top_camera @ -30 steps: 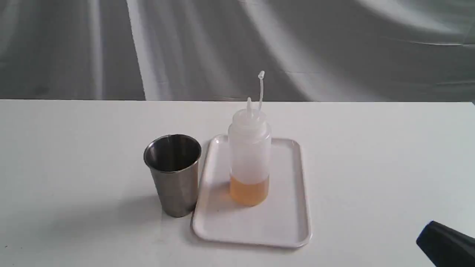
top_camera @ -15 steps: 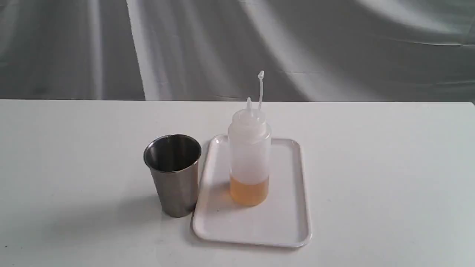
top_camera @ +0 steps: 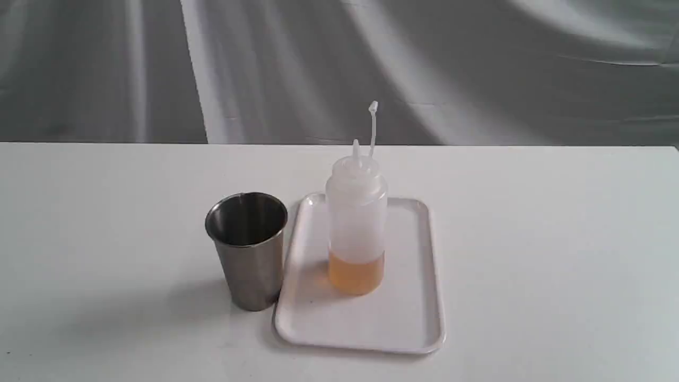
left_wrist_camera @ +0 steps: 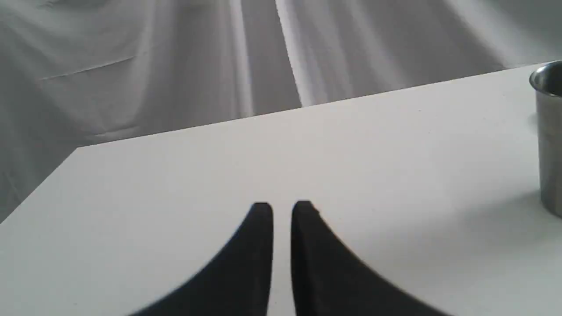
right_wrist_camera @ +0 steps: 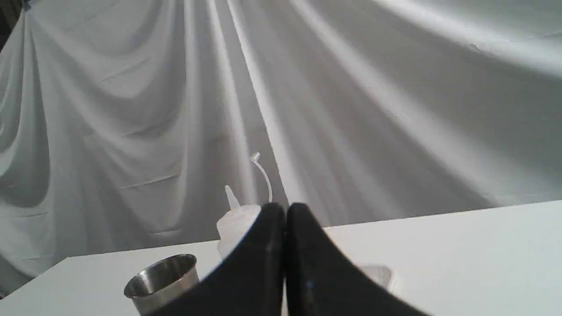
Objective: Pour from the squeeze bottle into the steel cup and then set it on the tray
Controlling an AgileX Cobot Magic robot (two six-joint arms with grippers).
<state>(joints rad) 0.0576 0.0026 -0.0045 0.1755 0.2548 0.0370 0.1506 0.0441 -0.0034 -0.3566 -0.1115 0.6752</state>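
The squeeze bottle [top_camera: 355, 223] stands upright on the white tray [top_camera: 408, 318], with amber liquid in its lower part and its cap strap sticking up. The steel cup [top_camera: 249, 249] stands on the table right beside the tray's left edge. Neither gripper shows in the exterior view. In the left wrist view my left gripper [left_wrist_camera: 282, 206] hovers over bare table, fingers nearly together and holding nothing, with the steel cup [left_wrist_camera: 549, 131] off to one side. My right gripper [right_wrist_camera: 285, 208] is shut and empty, well back from the squeeze bottle [right_wrist_camera: 235, 219], the steel cup [right_wrist_camera: 160, 272] and the tray [right_wrist_camera: 377, 274].
A white table [top_camera: 557, 239] carries everything, and its far edge meets a draped grey cloth backdrop [top_camera: 477, 69]. The table's left corner and edge [left_wrist_camera: 57, 166] show in the left wrist view.
A dark part of the right arm that showed at the lower right corner of the exterior view one second ago has left that view. The bottle, cup and tray have not moved.
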